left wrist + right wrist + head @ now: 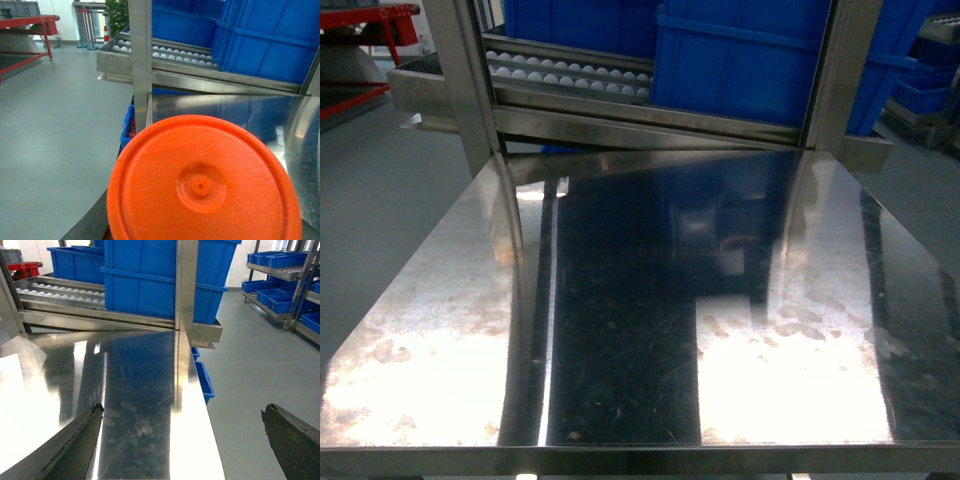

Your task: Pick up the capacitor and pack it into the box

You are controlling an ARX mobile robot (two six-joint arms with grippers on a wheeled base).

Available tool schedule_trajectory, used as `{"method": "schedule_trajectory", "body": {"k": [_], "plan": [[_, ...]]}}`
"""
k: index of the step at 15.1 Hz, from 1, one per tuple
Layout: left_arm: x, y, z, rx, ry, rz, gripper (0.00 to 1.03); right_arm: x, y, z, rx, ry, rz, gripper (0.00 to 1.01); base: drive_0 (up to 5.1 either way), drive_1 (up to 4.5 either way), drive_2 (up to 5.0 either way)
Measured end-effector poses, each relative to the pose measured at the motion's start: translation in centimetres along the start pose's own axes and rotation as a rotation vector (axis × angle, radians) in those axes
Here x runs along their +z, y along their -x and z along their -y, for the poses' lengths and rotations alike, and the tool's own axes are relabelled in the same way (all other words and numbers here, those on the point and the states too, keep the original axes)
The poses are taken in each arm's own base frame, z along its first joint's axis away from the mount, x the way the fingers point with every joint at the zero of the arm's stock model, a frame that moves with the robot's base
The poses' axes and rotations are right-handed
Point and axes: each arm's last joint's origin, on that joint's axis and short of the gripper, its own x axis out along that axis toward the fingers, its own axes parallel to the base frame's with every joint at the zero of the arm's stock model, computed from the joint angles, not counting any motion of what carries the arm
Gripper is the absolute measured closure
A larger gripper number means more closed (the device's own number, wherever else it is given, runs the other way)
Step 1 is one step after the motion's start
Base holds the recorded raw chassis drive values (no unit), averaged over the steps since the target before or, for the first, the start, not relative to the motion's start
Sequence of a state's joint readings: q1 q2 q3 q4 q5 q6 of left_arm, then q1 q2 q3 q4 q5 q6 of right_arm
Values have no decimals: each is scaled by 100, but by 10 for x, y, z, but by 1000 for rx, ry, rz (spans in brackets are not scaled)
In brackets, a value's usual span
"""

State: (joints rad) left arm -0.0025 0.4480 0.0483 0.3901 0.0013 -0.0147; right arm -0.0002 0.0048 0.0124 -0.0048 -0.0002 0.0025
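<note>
The capacitor (202, 185) fills the lower half of the left wrist view: I look straight at its round, bright orange end face with a small hub in the middle. My left gripper (202, 231) is shut on it, and only a dark finger (92, 224) shows at the lower left. In the right wrist view my right gripper (182, 410) stands open over the right edge of the steel table (135, 390), with nothing between its fingers. The box is out of view. Neither gripper shows in the head view.
The shiny steel table (620, 330) has upright steel posts (470, 80) at its back corners. Behind it runs a roller rack (570, 75) carrying large blue bins (750, 60). More blue bins (280, 295) stand on shelves at the right. Grey floor lies on both sides.
</note>
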Motion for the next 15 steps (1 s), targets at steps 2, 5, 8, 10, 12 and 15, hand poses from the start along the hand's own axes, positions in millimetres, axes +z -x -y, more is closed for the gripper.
{"method": "schedule_trajectory", "body": {"k": [2,5,8,10,12,15], "plan": [[-3,4,0,2,0,24,59,0,0,0,0,0,-1,3,0,0,0],[-7,10,0,2,0,17,59,0,0,0,0,0,-1,3,0,0,0],[-6,14,0,1,0,19,59,0,0,0,0,0,0,3,0,0,0],[-6,17,0,1,0,24,59,0,0,0,0,0,0,3,0,0,0],[-7,19,0,1,0,18,59,0,0,0,0,0,-1,3,0,0,0],[-11,30,0,2,0,-1,59,0,0,0,0,0,-1,3,0,0,0]]}}
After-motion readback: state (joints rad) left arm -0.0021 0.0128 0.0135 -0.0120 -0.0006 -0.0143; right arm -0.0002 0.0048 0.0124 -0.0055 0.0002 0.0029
